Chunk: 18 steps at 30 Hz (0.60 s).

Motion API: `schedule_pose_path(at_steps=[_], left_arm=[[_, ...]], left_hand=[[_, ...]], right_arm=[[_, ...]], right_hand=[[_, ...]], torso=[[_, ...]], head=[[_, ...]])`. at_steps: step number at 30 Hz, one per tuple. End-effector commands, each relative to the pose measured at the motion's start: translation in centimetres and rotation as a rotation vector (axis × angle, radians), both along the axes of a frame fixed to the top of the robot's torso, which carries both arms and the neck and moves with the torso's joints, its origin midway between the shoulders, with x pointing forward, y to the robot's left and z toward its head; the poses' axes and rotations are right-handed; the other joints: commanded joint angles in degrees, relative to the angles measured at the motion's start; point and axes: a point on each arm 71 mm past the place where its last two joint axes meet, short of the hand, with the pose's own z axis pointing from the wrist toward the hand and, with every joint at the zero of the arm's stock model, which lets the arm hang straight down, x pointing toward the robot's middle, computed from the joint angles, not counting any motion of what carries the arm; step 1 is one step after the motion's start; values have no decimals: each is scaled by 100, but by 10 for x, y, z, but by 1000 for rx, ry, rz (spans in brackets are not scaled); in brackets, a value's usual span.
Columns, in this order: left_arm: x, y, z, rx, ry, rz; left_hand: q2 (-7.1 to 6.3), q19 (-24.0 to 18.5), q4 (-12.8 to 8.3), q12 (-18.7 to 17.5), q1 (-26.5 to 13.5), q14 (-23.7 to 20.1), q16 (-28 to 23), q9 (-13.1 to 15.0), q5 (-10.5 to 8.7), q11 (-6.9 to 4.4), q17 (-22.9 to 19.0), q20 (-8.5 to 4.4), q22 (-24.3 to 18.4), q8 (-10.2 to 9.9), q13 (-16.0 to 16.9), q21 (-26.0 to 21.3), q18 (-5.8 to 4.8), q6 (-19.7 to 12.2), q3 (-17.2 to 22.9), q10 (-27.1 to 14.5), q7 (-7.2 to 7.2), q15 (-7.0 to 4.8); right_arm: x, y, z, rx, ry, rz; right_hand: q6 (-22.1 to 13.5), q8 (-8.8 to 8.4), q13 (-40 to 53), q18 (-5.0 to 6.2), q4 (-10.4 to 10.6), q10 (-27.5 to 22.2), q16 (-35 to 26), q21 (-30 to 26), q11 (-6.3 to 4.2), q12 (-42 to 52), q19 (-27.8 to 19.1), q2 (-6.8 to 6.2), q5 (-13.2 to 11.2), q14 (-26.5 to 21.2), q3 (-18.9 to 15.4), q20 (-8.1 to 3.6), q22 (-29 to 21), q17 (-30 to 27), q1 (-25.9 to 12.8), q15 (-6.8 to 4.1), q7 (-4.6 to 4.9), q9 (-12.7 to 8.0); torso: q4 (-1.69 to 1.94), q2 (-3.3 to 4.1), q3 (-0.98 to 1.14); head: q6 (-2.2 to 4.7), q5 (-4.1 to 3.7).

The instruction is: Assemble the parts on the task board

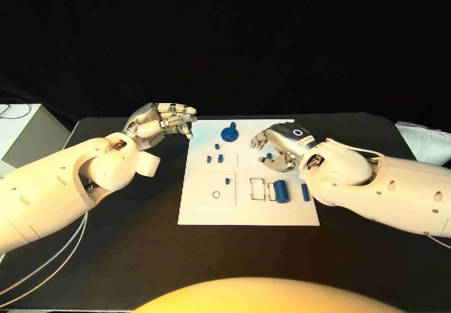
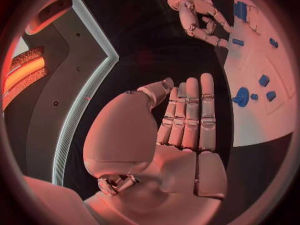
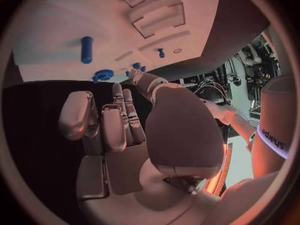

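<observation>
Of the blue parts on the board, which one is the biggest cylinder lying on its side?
The thick blue cylinder lying near the task board's near right corner, beside the white rectangular frame. The slimmer blue rod to its right is much thinner.

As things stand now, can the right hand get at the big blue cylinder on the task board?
Probably yes. The right hand hovers over the task board holding nothing, and the big blue cylinder lies just in front of it, uncovered. The left hand is off the board's left side, out of the way.

task board [image 1: 246,212]: far-right corner hidden by right robot hand [image 1: 282,147]
</observation>
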Motion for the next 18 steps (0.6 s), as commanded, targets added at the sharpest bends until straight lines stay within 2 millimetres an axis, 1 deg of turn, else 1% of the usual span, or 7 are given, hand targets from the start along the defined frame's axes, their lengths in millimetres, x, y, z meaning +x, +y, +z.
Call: schedule_pose_path(at_steps=[1,3,5,6,8,15,18], left_arm=[[-1,-1,1,-13,-3,-18],[-1,-1,1,-13,-3,-17],[-1,-1,1,-13,-3,-18],[-1,-1,0,-13,-3,-18],[-1,-1,0,-13,-2,-19],[-1,-1,0,-12,-1,-18],[-1,-1,0,-13,-1,-19]], left_hand=[[14,27,6,-29,45,23,-27,-8,20,49,5,15,-5,-29,5,-24,72,-8,-42,10,48,11],[14,27,6,-29,45,23,-27,-8,20,49,5,15,-5,-29,5,-24,72,-8,-42,10,48,11],[14,27,6,-29,45,23,-27,-8,20,49,5,15,-5,-29,5,-24,72,-8,-42,10,48,11],[13,27,6,-30,44,23,-27,-8,20,49,5,16,-5,-30,5,-25,72,-8,-43,10,48,12],[13,27,7,-32,43,23,-29,-8,20,49,7,16,-6,-31,5,-27,72,-8,-45,11,48,12],[13,27,7,-32,43,23,-29,-8,20,49,7,16,-6,-31,5,-27,72,-8,-45,11,48,12],[13,27,7,-32,43,23,-29,-8,20,49,7,16,-6,-31,5,-27,72,-8,-45,11,48,12]], right_arm=[[7,-12,-3,-41,167,-13],[12,-20,1,-59,174,-25],[16,-26,2,-80,178,-34],[20,-30,3,-100,185,-41],[23,-34,2,-121,192,-46],[31,-36,1,-170,177,-47],[33,-34,-1,-178,165,-44]], right_hand=[[-29,-29,19,-19,34,140,127,217,-41,68,395,-151,350,220,-89,-31,102,142,-112,-65,-16,-13],[-45,-36,22,-23,11,143,143,235,-50,63,405,-153,417,224,-190,-43,112,155,-131,-79,-7,-14],[-63,-45,20,-29,-13,110,162,261,-48,44,410,-151,432,229,-278,-51,125,176,-134,-77,-36,-18],[-85,-57,16,-31,-42,44,170,254,-39,13,411,-143,437,229,-398,-54,122,180,-127,-66,-53,-24],[-105,-69,12,-36,-48,-18,178,267,-27,-14,412,-132,433,228,-491,-50,130,186,-115,-60,-65,-31],[-163,-119,14,-41,24,-250,188,248,18,-72,408,-33,399,220,-1027,-31,123,175,46,-22,-146,-70],[-163,-122,16,-38,40,-271,183,228,23,-73,406,-7,400,217,-1080,-28,113,166,86,-18,-148,-75]], torso=[[3,-3,-1],[7,-1,-1],[10,0,0],[14,4,1],[17,8,0],[12,12,-3],[17,11,-4]], head=[[48,-42],[58,-55],[67,-61],[76,-59],[82,-54],[84,-53],[84,-59]])
